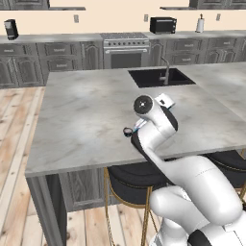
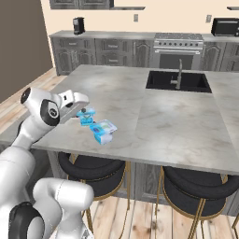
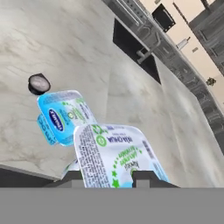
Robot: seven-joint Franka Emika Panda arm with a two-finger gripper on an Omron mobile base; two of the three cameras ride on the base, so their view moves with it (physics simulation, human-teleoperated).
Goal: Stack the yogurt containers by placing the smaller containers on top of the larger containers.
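Kitchen island countertop (image 2: 154, 116) stretches wide and bare beyond its near edge, where all three containers cluster. Nothing looks stacked yet. Gripper (image 3: 116, 177) pinches the white-lidded yogurt tub (image 3: 114, 155); just beyond sits the light-blue tub (image 3: 64, 116), then the tiny dark cup (image 3: 38, 83).

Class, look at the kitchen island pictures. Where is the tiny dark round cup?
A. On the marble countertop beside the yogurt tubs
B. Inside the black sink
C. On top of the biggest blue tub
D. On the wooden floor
A: the tiny dark round cup sits on the grey marble countertop next to the small light-blue squarish tub.
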